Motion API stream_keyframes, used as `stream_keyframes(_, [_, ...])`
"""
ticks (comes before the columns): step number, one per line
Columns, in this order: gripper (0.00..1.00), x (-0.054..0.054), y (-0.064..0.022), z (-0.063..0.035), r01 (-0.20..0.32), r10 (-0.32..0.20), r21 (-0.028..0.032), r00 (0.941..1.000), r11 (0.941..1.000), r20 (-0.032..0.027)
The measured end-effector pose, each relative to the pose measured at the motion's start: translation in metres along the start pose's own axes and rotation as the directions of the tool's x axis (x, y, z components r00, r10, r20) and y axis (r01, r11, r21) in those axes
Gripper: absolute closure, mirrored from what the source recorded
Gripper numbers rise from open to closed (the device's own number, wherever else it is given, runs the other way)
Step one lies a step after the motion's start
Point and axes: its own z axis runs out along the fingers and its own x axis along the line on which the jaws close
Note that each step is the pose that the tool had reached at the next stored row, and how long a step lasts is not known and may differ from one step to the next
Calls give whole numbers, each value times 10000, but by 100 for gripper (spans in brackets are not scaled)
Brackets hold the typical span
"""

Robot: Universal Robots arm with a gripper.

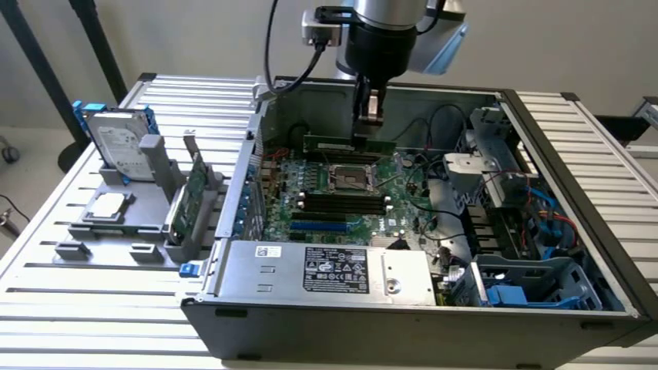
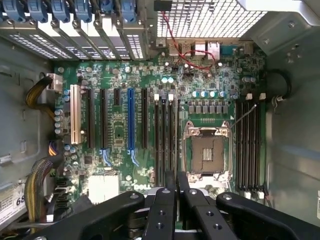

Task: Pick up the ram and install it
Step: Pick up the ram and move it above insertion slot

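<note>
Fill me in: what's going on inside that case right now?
The arm's gripper is shut on the ram and holds it level inside the open computer case. The stick hangs above the motherboard, close to the CPU socket, and is not yet seated in any slot.

arm (image 1: 386,23) cut off at exterior view's top edge; part of ram (image 1: 331,143) hidden behind gripper (image 1: 368,132); in wrist view gripper (image 2: 176,176) body cropped by picture edge and covers a strip of motherboard (image 2: 125,125); power supply (image 1: 401,274) label text too small to read
</note>
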Motion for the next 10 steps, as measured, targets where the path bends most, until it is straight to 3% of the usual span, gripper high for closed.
stream_keyframes(10, [87, -58, -11, 160, -8, 8, 6, 9999, 10000, -152])
